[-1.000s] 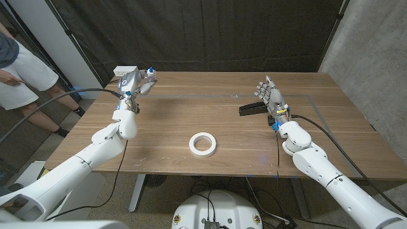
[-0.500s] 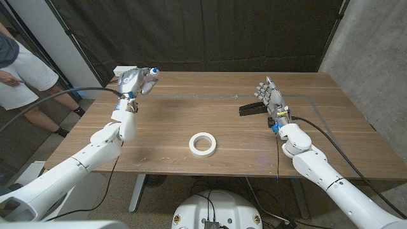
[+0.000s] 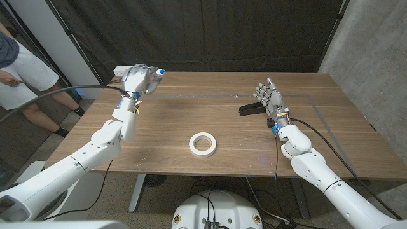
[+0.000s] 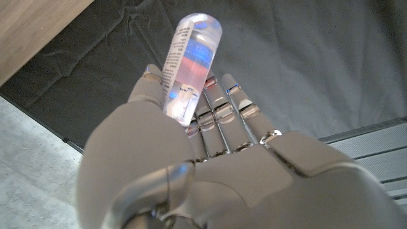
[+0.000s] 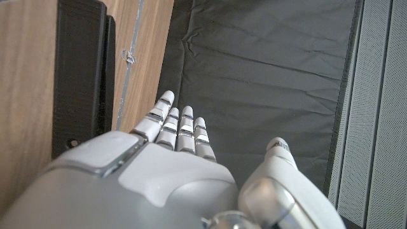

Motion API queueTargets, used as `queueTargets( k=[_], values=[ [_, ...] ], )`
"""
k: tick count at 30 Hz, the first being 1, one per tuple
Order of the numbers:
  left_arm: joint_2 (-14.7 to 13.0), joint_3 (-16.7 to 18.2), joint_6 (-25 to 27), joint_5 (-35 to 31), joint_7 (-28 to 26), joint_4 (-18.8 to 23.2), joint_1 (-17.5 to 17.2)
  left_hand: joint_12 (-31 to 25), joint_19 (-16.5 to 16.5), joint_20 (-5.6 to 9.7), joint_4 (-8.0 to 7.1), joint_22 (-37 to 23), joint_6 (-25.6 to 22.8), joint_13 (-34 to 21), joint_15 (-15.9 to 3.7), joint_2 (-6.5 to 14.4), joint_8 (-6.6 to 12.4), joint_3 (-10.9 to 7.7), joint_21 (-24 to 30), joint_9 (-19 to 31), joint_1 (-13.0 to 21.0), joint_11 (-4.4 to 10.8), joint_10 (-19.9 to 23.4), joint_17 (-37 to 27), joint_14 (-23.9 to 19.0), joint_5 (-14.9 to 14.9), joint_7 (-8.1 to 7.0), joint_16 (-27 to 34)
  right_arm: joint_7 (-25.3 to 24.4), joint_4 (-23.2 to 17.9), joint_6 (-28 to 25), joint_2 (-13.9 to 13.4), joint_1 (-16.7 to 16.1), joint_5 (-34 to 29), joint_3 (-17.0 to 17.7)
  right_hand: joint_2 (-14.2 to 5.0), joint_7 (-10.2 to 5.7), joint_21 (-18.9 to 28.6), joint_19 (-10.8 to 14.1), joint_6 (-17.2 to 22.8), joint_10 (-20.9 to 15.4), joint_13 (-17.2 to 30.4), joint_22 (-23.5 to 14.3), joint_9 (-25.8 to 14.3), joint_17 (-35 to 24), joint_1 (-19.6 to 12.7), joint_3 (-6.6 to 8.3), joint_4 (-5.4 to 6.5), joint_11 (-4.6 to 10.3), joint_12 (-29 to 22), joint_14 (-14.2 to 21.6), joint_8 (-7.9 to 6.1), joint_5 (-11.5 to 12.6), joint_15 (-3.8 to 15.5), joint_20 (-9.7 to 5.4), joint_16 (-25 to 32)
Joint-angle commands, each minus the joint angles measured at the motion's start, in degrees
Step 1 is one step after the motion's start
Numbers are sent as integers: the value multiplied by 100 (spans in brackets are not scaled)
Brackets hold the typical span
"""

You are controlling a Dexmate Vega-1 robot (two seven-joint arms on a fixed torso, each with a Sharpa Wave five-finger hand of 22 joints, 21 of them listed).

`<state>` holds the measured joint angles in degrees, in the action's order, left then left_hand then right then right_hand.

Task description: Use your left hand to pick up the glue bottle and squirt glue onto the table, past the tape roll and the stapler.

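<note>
Raised and swung inward since earlier: left hand (image 3: 138,78), fingers wrapped round glue bottle (image 3: 156,74), carrying it tableward. Right hand (image 3: 271,100): fingers spread, empty, beside stapler (image 3: 250,109).

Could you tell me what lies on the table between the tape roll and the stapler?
Nothing: in the head view, only bare wood separates the tape roll from the stapler on the table.

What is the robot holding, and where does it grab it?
The left hand grips the glue bottle around its lower body. The right hand holds nothing.
</note>
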<state>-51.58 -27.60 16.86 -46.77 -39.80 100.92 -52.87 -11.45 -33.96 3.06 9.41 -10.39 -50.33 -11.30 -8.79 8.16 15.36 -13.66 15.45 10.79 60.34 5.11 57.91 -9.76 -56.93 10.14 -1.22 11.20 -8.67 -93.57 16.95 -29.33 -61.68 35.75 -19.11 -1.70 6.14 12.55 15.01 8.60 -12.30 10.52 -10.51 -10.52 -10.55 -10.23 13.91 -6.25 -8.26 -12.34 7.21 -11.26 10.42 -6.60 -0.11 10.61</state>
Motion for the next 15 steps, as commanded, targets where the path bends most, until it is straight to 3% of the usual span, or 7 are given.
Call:
queueTargets(
  k=[1,15],
  values=[
    [-224,-320,255,-908,418,42,270,4,23,239,-696,-20,-630,-29,-112,91,-18,-727,-10,22,123,214,231,-14,-35,-14,129,-37,-26,21,57,17,-83,76,62,-33,10,12,36,75,-56,18,-18,-27,-7,-12,19,-18,2,-28,67,-12,-1,-4,-18,0],
    [-532,-641,226,-1791,1069,40,610,4,67,275,-727,-20,-682,-31,-170,64,-21,-761,-42,21,82,268,264,-14,-39,-17,95,-46,-60,-61,-18,-33,-114,52,55,-37,8,9,40,85,-64,18,-18,-27,-7,-10,17,-18,0,-27,81,-12,-1,-5,-22,3]
  ],
)
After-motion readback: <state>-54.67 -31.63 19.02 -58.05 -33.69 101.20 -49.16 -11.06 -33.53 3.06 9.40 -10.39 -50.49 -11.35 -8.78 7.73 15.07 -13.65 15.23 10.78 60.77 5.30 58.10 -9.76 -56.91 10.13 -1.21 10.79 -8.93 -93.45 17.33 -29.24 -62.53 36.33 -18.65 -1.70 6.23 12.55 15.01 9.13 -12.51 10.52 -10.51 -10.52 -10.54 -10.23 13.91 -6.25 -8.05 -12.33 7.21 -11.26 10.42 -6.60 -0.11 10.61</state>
